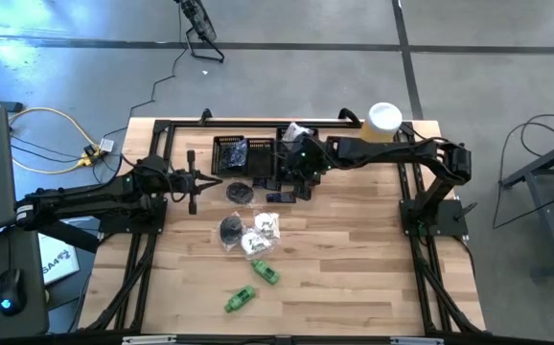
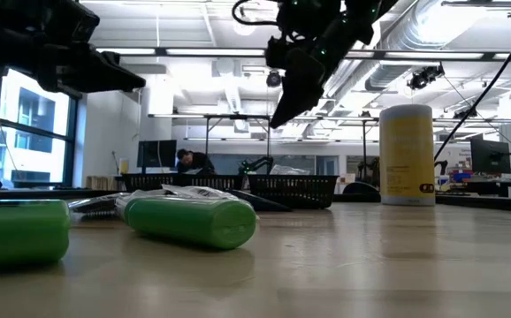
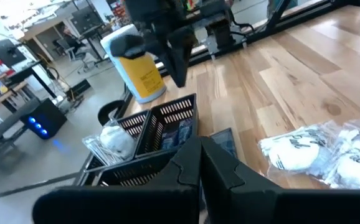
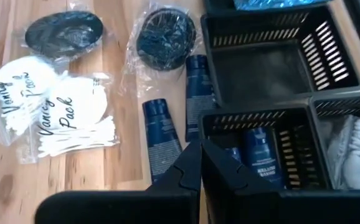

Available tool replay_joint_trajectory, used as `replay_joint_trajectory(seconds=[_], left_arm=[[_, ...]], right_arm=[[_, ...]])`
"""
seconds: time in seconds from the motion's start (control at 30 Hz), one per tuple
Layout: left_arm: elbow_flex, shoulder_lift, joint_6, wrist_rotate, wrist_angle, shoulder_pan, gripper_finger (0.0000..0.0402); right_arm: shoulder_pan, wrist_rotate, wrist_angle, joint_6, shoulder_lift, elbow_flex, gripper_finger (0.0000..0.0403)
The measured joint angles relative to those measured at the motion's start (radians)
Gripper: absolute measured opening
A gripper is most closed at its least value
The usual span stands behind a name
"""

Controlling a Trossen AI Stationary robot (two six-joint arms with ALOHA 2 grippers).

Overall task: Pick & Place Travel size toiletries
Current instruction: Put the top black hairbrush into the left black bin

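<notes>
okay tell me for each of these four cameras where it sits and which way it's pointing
High view: overhead, straight down on the table; both arms show.
Low view: at tabletop height, level past green tubes; arms hang above.
Left wrist view: on the left arm, past the shut left hand toward the yellow cylinder.
Right wrist view: on the right arm, past the shut right hand onto black trays.
Shared: the cylinder, in the first three.
</notes>
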Motion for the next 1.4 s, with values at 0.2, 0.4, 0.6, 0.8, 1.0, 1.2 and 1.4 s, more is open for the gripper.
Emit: replay_joint_trajectory(seconds=[0.2, 0.4, 0.6, 0.8, 1.0, 1.2, 1.4], left_arm=[[0.000, 0.000, 0.000, -0.003, -0.001, 0.000, 0.0000], [0.000, 0.000, 0.007, -0.038, -0.001, 0.000, 0.0000], [0.000, 0.000, 0.015, -0.044, -0.019, 0.000, 0.0000], [0.000, 0.012, 0.008, -0.093, -0.029, 0.000, 0.0000], [0.000, 0.061, 0.008, -0.106, -0.027, 0.000, 0.0000], [0.000, 0.105, 0.010, -0.142, -0.018, 0.000, 0.0000], [0.000, 0.110, 0.010, -0.146, -0.013, 0.000, 0.0000]], right_arm=[[-0.013, -0.004, 0.061, -0.031, -0.041, 0.000, 0.0002], [-0.023, -0.022, 0.172, -0.041, -0.047, -0.027, 0.0002], [-0.024, -0.102, 0.410, 0.012, -0.046, -0.195, 0.0002], [-0.028, -0.073, 0.531, 0.034, -0.131, -0.300, 0.0002], [-0.030, -0.079, 0.698, 0.042, -0.299, -0.447, 0.0002], [-0.049, -0.075, 0.741, 0.107, -0.452, -0.595, 0.0002], [-0.051, -0.045, 0.739, 0.107, -0.616, -0.707, 0.0002]])
